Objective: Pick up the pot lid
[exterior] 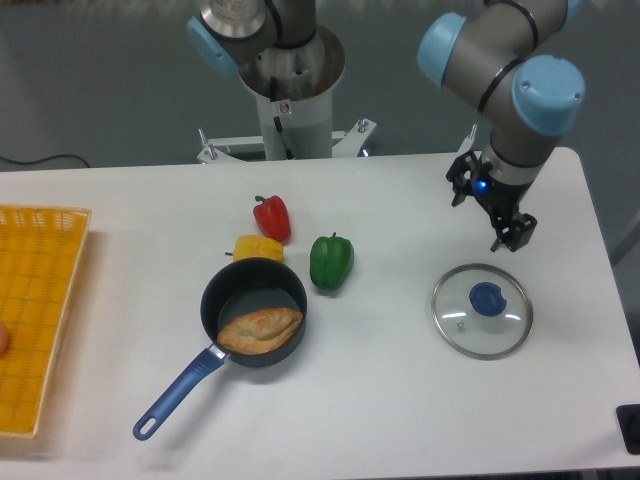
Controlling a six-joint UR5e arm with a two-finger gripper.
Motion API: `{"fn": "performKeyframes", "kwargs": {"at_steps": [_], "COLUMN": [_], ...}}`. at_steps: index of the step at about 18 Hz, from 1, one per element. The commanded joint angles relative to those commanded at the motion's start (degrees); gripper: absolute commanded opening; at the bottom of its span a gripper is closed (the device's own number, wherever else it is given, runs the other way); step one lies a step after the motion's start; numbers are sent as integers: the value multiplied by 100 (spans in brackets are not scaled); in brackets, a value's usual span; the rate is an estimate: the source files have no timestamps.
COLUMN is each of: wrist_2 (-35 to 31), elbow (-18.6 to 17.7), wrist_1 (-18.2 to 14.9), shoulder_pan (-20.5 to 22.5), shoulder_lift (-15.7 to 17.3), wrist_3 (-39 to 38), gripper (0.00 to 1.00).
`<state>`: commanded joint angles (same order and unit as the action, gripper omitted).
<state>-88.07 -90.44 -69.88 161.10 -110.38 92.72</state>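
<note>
Fixed-camera view of the workspace. The gripper [478, 218] descends from the upper right of the view, its two fingers parted with a visible gap between them. The pot lid [465, 343], a clear disc with a thin rim and a blue knob [487, 297], lies on the white table [380, 410] in the right half of the view. In the picture the fingertips sit just above the lid's far rim, apart from the knob; the height of the fingers over the table is hard to judge from this single angle. Left of centre rests a dark pan [245, 283], its blue handle [180, 393] pointing toward the lower left; a brown, bread-like piece [260, 331] lies inside, toward the near side. Three peppers are grouped by the pan: a yellow pepper [258, 250] just behind it, a red pepper [272, 219] farther back, and a green pepper [331, 263] near its right side, between pan and lid. An orange-yellow crate [40, 300] is cut off by the left edge of the frame, with part of a small reddish item [3, 338] showing within it.
</note>
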Motion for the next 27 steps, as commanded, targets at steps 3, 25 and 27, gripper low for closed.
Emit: {"fn": "performKeyframes", "kwargs": {"at_steps": [3,25,27], "wrist_2": [-158,-589,-589], "elbow": [26,308,299], "wrist_1": [378,1214,1214], "shoulder_pan": [-87,-519,-492], "shoulder_lift": [-237,-959,-906], "wrist_3": [88,106,132], "gripper": [100,100,100]}}
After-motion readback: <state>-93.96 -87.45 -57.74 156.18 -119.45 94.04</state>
